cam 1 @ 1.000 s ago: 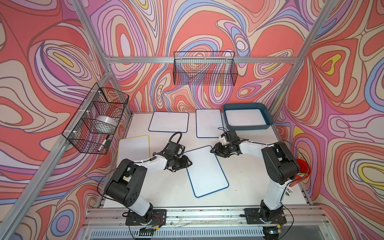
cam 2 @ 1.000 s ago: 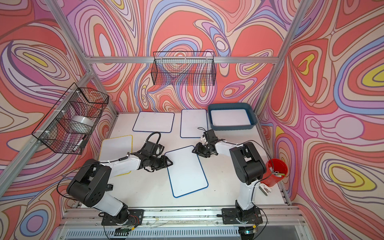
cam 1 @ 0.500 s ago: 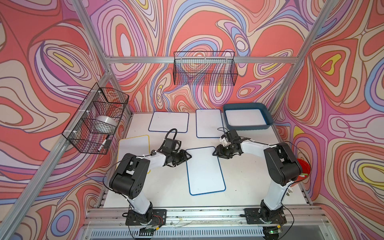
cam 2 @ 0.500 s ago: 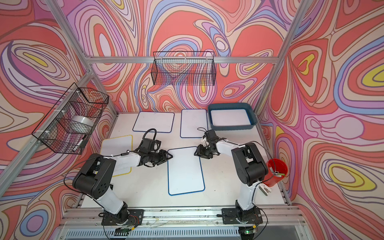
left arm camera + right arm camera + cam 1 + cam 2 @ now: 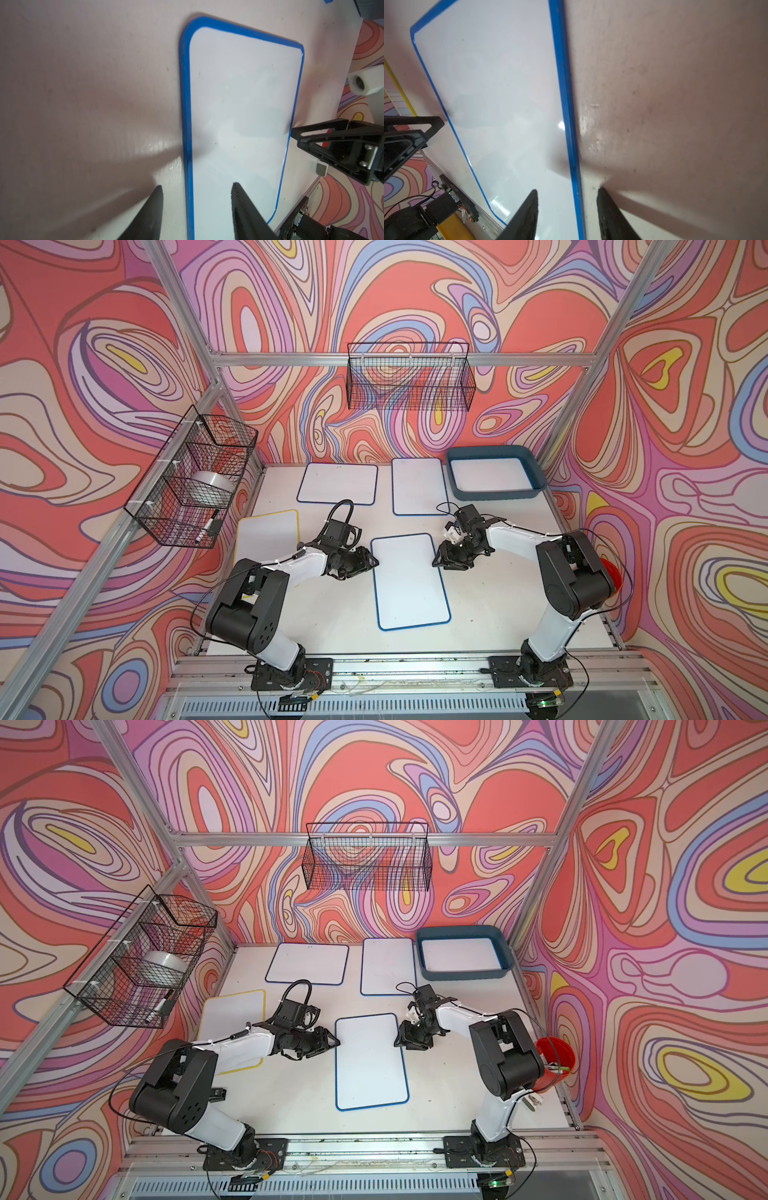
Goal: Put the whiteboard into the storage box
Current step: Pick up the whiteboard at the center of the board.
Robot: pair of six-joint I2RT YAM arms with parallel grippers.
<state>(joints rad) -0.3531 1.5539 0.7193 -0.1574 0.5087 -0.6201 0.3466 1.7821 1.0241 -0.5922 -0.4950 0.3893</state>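
Grasping step: left fingers (image 5: 149, 218) and right fingers (image 5: 527, 214) half-open, straddling whiteboard (image 5: 409, 580) long edges, holding nothing. Next: pinching both edges, lifting level toward box (image 5: 494, 494).

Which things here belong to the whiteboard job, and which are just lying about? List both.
Job: centre whiteboard, storage box.
Lying about: landscape back whiteboard, portrait back whiteboard, yellow-framed whiteboard, wall basket, side basket, red cup.

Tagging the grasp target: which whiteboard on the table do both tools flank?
The blue-framed whiteboard nearest the arm bases: left tool and right tool straddle its long edges. The yellow-framed one and the two rear boards have no tool at their edges.
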